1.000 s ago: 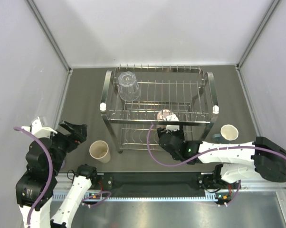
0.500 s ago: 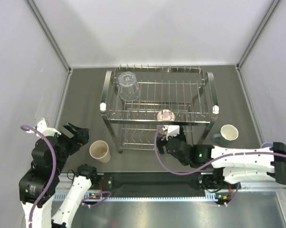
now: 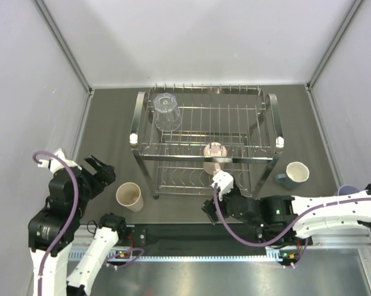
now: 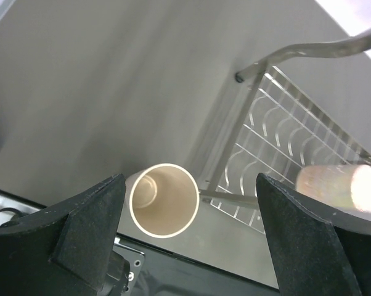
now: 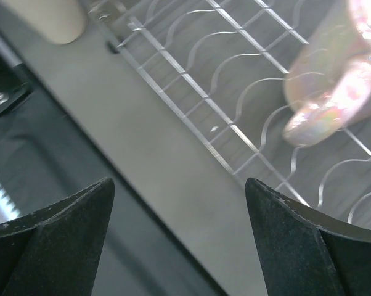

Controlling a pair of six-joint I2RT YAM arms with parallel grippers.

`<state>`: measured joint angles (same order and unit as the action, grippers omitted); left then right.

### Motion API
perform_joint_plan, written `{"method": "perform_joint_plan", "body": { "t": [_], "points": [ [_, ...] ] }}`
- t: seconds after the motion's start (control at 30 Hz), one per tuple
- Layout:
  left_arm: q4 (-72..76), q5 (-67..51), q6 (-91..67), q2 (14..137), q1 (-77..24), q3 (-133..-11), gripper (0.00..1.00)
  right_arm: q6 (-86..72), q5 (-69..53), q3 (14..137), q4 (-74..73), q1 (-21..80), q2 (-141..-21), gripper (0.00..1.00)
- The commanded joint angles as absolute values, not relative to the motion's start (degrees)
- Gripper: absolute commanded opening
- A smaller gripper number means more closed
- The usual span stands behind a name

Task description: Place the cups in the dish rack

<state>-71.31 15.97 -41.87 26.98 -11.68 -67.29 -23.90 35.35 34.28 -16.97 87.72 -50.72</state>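
Right gripper (image 3: pixel 215 194): fingers spread, holding nothing, just at the near edge of the rack (image 3: pixel 269 132), apart from the pink mug (image 3: pixel 215 152), which stands upside down on the wavy wires of the lower shelf. Left gripper (image 3: pixel 100 170): fingers spread, empty, near the beige tumbler (image 3: pixel 129 196), which stands upright on the table (image 3: pixel 111 123) by the rack's near left leg. Clear glass (image 3: pixel 166 111) sits inverted on the upper tier, far left; teal mug (image 3: pixel 293 173) stands on the table right of the rack.

a clear glass (image 3: pixel 166 111) sits on the dish rack (image 3: pixel 273 120), a beige tumbler (image 3: pixel 129 196) stands left of it, a teal mug (image 3: pixel 294 173) right.
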Motion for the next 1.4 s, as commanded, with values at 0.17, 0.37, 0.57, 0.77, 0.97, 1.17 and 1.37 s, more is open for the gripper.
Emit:
{"method": "perform_joint_plan", "body": {
  "t": [0.17, 0.37, 0.57, 0.77, 0.97, 1.17, 1.37],
  "points": [
    [-71.80, 21.36, -41.92, 32.34, -11.78, -68.90, 0.87, -29.87, 32.08, 43.40, -24.52, 95.44, -47.38, 0.83],
    [-76.20, 17.42, -42.63, 31.30, -11.78, -66.45, 0.81, -37.00, 31.73, 48.24, -23.22, 99.04, -43.60, 0.83],
    [-81.38, 11.69, -43.94, 28.48, -11.87, -63.29, 0.71, -36.39, 28.57, 56.40, -23.10, 101.34, -44.64, 0.84],
    [-86.47, 8.17, -46.05, 31.81, -11.86, -58.10, 0.76, -35.86, 29.18, 68.10, -28.21, 101.51, -46.41, 0.84],
    [-86.39, 13.97, -48.08, 31.37, -11.78, -56.34, 0.71, -34.37, 33.83, 74.52, -29.27, 101.51, -46.76, 0.85],
    [-84.38, 14.84, -45.18, 34.28, -11.78, -52.82, 0.69, -31.38, 36.29, 79.27, -29.01, 101.43, -50.79, 0.85],
    [-83.06, 16.00, -43.77, 37.43, -11.78, -52.12, 0.58, -26.37, 40.78, 85.34, -29.00, 101.16, -54.93, 0.85]
  ]
}}
